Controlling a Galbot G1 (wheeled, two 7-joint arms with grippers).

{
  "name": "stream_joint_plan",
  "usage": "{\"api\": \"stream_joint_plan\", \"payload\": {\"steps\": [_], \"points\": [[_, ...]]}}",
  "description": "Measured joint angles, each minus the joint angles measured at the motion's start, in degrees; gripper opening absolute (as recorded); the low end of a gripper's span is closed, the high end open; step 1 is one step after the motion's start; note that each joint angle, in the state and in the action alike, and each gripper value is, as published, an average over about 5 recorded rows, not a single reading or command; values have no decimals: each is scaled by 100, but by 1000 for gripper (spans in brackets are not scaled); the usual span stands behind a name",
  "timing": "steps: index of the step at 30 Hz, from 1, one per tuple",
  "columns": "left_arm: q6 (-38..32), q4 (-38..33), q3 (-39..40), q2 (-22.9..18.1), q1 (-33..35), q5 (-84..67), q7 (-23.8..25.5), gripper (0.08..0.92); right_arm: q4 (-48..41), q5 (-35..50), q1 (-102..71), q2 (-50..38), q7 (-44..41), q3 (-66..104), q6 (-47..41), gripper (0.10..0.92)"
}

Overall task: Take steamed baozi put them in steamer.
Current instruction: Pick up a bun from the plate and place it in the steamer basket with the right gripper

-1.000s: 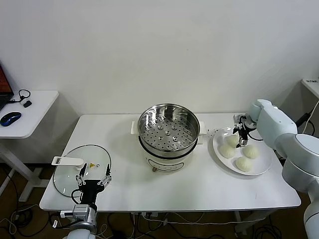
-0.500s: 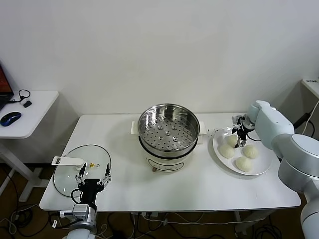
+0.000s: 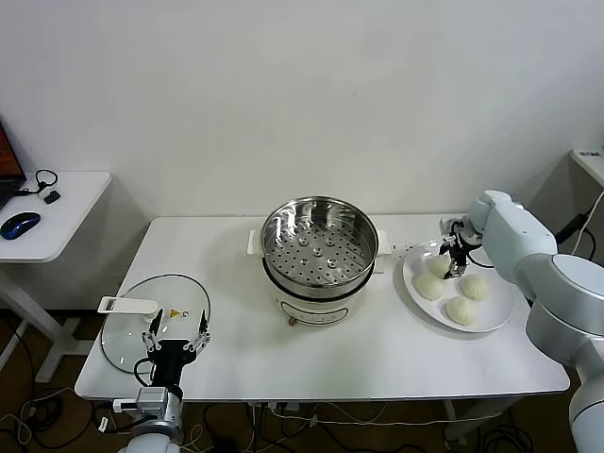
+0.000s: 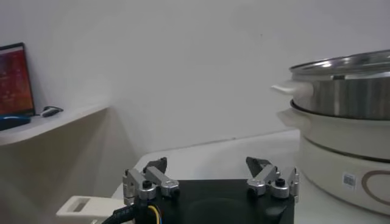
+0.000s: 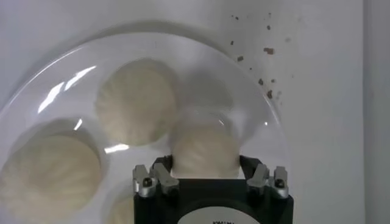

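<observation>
Off-white steamed baozi (image 3: 452, 287) (four are counted) are seen on one white plate (image 3: 497, 312) right of the empty steamer (image 3: 319, 247), one bun being clasped by the right gripper (image 5: 205, 172), while the left gripper (image 3: 176, 341) is held spread beside one glass lid (image 3: 142, 326).

My R gripper (image 3: 457, 260) sits mid-right of head frame, fingers straddling a bun. L gripper (image 3: 176, 342) parked lower left, fingers spread.
</observation>
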Motion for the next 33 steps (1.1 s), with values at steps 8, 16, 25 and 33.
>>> {"api": "stream_joint_plan", "payload": {"steps": [8,16,25,33], "points": [[4,-21,-8,0,9,6,0,823,233,120,155,-137,-57,-184,-35,705],[21,-45,-44,0,18,6,-3,823,1038,566,592,-514,-59,-821,-118,702],[42,-81,-9,0,15,20,-6,823,2523,1316,1566,-1080,11,-2005,-80,701],[51,-134,36,0,37,45,-13,823,3747,2127,2681,-1337,53,-3129,317,704]]}}
